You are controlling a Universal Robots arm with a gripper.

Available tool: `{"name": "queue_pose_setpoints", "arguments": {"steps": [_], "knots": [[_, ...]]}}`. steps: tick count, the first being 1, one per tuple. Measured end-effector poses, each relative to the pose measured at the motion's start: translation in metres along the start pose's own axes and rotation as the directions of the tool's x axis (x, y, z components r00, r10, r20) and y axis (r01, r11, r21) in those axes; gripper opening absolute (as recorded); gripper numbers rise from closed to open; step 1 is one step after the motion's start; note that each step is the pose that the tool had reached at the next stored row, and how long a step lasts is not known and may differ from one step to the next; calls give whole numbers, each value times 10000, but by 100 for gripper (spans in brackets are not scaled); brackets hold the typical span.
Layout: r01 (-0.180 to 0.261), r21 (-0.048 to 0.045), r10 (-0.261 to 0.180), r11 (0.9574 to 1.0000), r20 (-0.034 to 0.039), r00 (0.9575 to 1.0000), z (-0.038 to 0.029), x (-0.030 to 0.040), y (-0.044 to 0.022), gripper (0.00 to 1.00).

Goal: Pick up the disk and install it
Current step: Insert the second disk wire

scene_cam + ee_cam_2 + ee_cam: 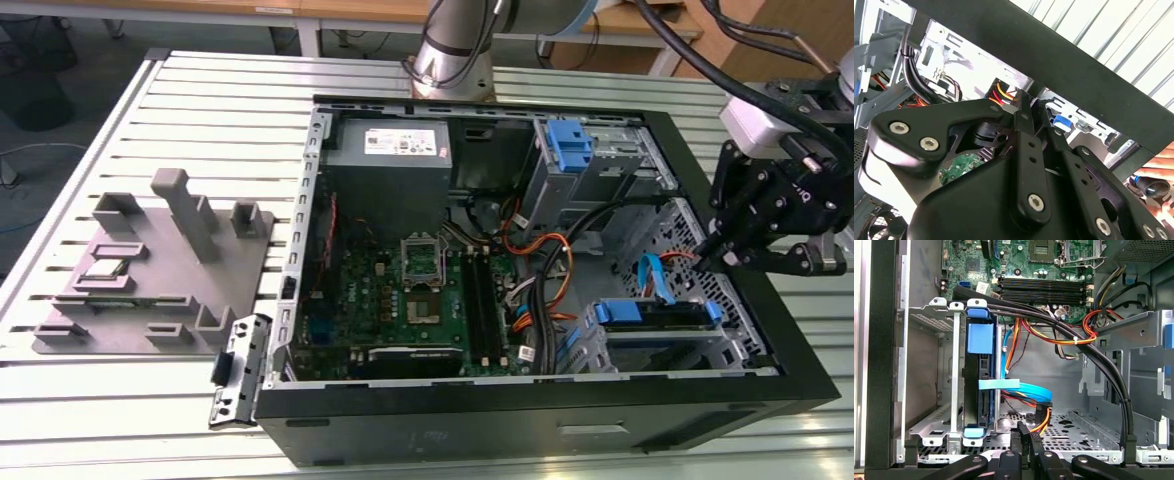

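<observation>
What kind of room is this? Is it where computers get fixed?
Probably a robot lab or workshop. An open computer case lies on a slotted metal table, a robot arm stands behind it, and its gripper hangs at the case's edge near the disk in its bay.

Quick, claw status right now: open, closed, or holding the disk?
Claw: closed and empty, at the black computer case's edge on the exterior view's right. The black disk with blue rails sits in its metal bay.
</observation>
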State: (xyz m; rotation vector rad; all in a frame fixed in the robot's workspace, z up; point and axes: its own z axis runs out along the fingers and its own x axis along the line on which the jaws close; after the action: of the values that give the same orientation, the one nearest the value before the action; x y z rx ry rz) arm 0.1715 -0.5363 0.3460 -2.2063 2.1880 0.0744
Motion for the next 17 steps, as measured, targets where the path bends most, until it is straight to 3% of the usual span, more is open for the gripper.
{"name": "queue_pose_setpoints", "arguments": {"steps": [9,17], "knots": [[0,3,0,10000,-6,10000,0,-1,4,16],[17,285,-17,9996,-4,10000,0,36,147,16]]}}
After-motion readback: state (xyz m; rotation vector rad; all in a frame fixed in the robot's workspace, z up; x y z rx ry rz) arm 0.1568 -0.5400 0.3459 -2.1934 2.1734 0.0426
